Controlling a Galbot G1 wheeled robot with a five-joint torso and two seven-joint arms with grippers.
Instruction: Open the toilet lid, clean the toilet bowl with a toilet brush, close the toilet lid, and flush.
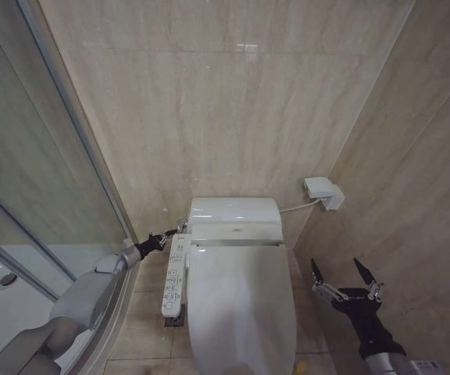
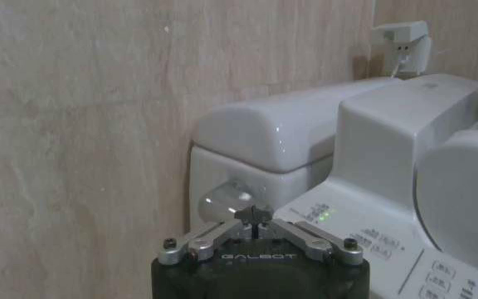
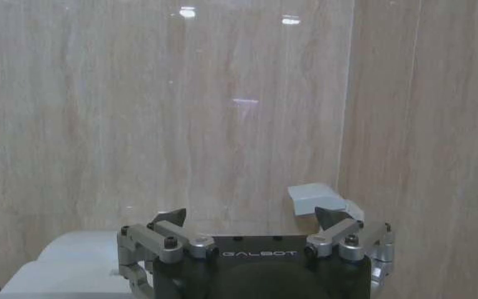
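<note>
The left gripper (image 2: 256,216), black-bodied and lettered GALBOT in white, has its fingertips pinched together against the round chrome flush button (image 2: 222,200) on the side of the white ceramic tank (image 1: 233,209), left of centre in the head view. The right gripper (image 1: 345,278), marked GALBOT too, hangs at lower right with fingers spread wide, holding nothing. The large glossy white oval toilet lid (image 1: 241,308) lies shut at bottom centre, beside the white button panel (image 1: 175,275), whose lettering is too small to read.
</note>
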